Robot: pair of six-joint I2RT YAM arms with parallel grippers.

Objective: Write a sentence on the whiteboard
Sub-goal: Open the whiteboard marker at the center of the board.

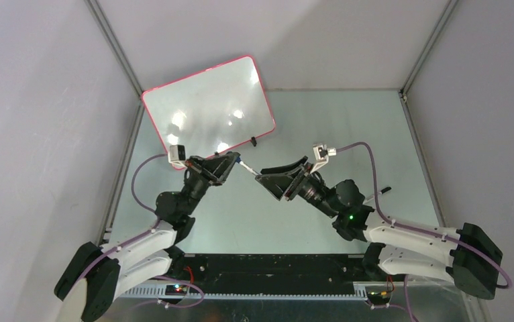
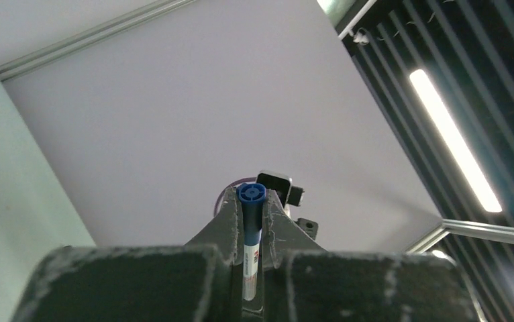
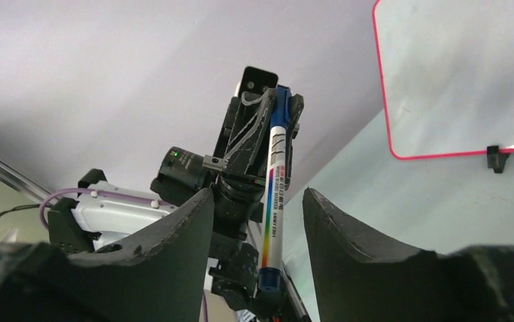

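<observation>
The whiteboard leans at the back left, glossy white with a red-pink rim; it also shows in the right wrist view. Only glare shows on its face, and the sentence is not in view. My left gripper is shut on a white marker whose blue end sticks out past the fingertips. The marker points toward my right gripper. That gripper's open jaws stand on either side of the marker's blue end, with a gap on both sides. In the top view the two grippers meet tip to tip at mid-table.
A black clip foot props the board's lower edge and also shows in the right wrist view. A white marker with a black cap lies on the table to the right. Grey walls close in the pale green table on three sides.
</observation>
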